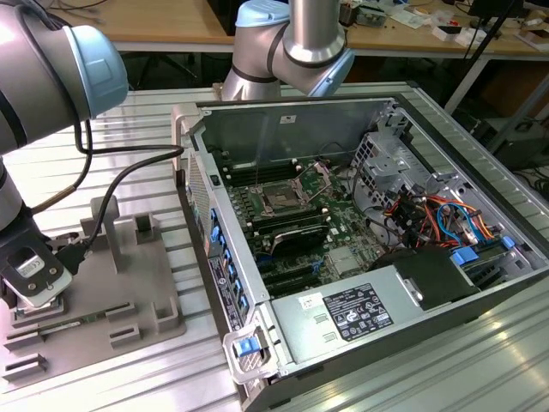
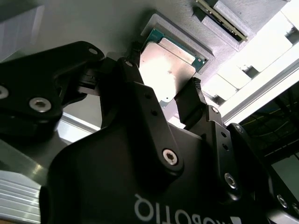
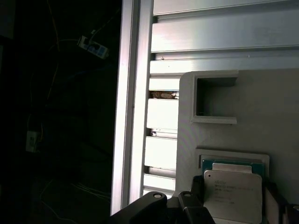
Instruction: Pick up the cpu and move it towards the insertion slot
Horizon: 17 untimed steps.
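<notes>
The cpu (image 2: 164,65) is a flat silvery square lying in its shallow recess on the grey plastic tray (image 1: 150,283). In both wrist views my gripper (image 2: 161,80) straddles it, one black fingertip (image 2: 130,65) against each of two opposite edges, shut on it. The chip (image 3: 232,198) still rests flat in the recess, level with the tray. In the exterior view my gripper (image 1: 36,287) hangs low over the tray at the exterior view's left. The insertion slot (image 1: 280,197) sits with its dark centre and metal frame on the motherboard inside the open computer case.
The open computer case (image 1: 403,283) lies on the ribbed aluminium table (image 1: 129,163), with its side wall between tray and motherboard. Raised blocks (image 1: 103,223) stand on the tray. Black memory slots (image 1: 292,236), a power supply (image 1: 352,313) and cable bundles (image 1: 429,215) crowd the case.
</notes>
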Motion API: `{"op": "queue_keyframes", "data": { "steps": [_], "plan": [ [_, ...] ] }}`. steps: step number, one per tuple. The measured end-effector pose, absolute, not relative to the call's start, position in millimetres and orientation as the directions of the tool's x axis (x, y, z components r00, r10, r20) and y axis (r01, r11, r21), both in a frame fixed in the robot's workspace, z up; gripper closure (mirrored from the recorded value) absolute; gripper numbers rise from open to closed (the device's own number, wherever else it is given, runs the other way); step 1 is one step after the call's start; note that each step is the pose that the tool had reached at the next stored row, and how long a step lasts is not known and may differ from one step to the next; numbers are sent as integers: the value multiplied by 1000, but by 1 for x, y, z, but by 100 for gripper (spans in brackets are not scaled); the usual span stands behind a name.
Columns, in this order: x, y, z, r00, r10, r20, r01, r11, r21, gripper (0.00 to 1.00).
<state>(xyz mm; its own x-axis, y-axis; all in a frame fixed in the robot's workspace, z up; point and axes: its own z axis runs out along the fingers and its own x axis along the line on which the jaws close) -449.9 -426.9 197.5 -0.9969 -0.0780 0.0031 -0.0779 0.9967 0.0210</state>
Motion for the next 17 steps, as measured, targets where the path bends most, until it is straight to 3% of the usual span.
{"op": "queue_keyframes", "data": {
  "steps": [17],
  "plan": [
    [-450, -427, 203, -997, -78, 3, -78, 997, 21, 45]
  ]
}}
